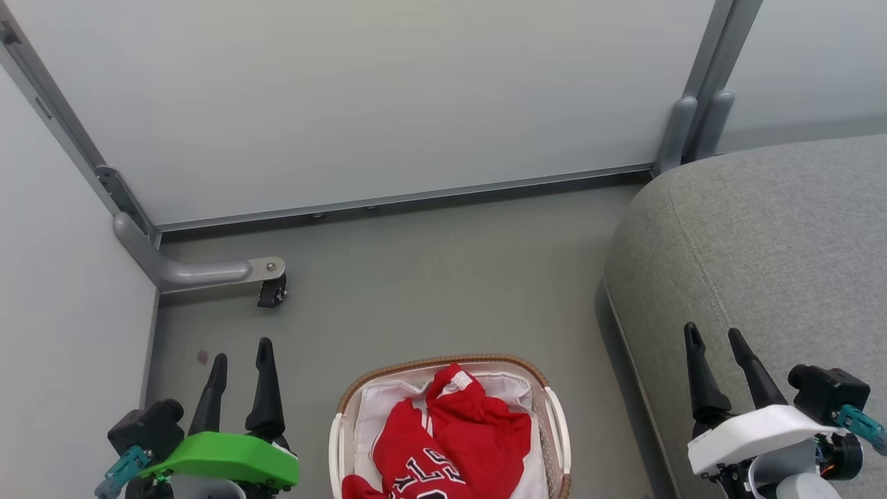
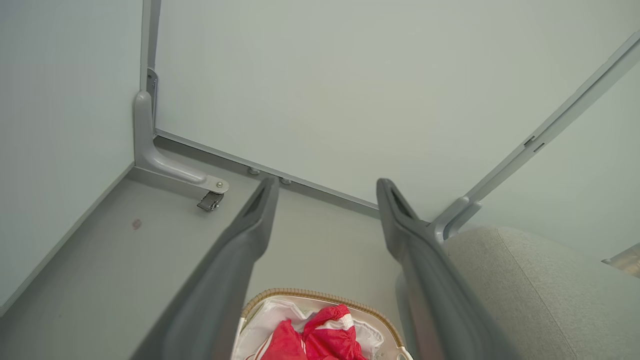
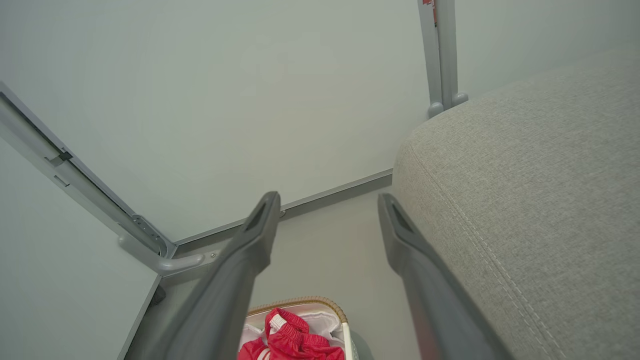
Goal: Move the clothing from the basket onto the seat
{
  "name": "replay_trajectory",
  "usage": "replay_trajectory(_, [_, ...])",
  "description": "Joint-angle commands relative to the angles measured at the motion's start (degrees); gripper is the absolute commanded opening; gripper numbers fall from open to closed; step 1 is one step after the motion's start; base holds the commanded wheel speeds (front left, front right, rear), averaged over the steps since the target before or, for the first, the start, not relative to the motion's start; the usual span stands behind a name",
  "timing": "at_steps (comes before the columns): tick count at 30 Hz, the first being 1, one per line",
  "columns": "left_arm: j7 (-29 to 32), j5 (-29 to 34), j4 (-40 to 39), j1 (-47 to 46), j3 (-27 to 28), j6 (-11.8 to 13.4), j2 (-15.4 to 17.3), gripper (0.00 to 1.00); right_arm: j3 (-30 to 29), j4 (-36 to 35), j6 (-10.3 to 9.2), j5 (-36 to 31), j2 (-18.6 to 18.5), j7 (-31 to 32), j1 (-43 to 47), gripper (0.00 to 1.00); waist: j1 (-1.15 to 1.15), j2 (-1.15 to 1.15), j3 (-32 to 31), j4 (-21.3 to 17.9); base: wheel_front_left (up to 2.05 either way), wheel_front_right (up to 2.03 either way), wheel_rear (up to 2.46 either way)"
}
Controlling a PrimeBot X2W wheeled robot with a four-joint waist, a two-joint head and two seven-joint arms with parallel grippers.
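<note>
Clothing (image 1: 478,430), lettering (image 1: 424,473) legible from head view

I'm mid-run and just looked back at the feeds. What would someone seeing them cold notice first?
The bright red clothing heaped in the white basket, bottom centre of the head view, stands out against all the grey. Next comes the big grey seat on the right. The left gripper and right gripper flank the basket, both open and empty.
</note>
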Motion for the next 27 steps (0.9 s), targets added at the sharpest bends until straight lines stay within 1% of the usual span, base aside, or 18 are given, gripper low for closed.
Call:
replay_trajectory(1, [-0.5, 1.4, -0.2, 0.4, -0.2, 0.3, 0.4, 1.00, 0.0, -0.3, 0.01, -1.6, -0.4, -0.7, 0.4, 1.00, 0.00, 0.00, 0.0, 0.0, 0.00, 0.00, 0.00])
replay_trajectory(15, [-2.4, 7.5, 1.6, 1.1, -1.2, 0.3, 0.5, 1.00, 0.6, 0.1, 0.02, -9.1, -0.5, -2.5, 1.3, 1.00, 0.00, 0.00, 0.0, 0.2, 0.00, 0.00, 0.00])
replay_trajectory(27, [-3.7, 11.5, 3.2, 1.3, -1.9, 0.5, 0.5, 1.00, 0.9, 0.4, 0.02, -14.6, -0.5, -3.9, 1.7, 1.00, 0.00, 0.00, 0.1, 0.3, 0.00, 0.00, 0.00])
